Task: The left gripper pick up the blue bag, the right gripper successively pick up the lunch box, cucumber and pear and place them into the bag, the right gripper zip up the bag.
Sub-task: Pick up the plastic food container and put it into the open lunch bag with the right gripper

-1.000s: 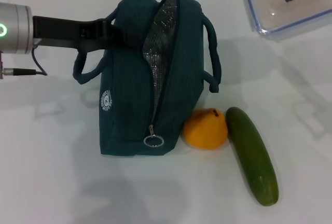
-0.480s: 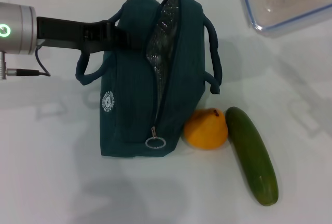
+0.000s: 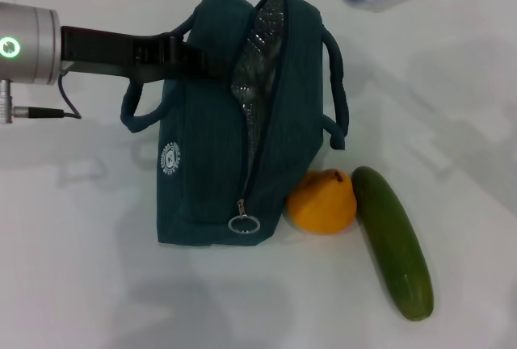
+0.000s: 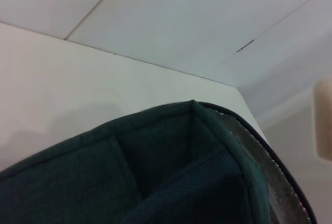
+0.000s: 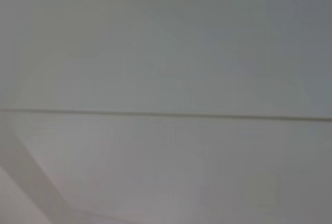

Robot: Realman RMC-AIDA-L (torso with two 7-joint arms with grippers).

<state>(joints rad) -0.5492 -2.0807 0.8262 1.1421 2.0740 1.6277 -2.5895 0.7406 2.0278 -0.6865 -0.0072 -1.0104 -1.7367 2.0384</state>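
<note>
A plain, staged test space, much like a robotics lab. A bare white desk (image 3: 97,284) carries a few household props: a bag (image 3: 218,155), a pear (image 3: 321,201) and a cucumber (image 3: 393,242). Behind the desk's far edge stands a wall of large white panels (image 4: 171,22) with thin dark seams. No home furnishings show.

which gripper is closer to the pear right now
Left. The left gripper is at the blue bag's far handle, with the bag between it and the pear. The right gripper is barely in view at the far top right corner, farther away.
</note>
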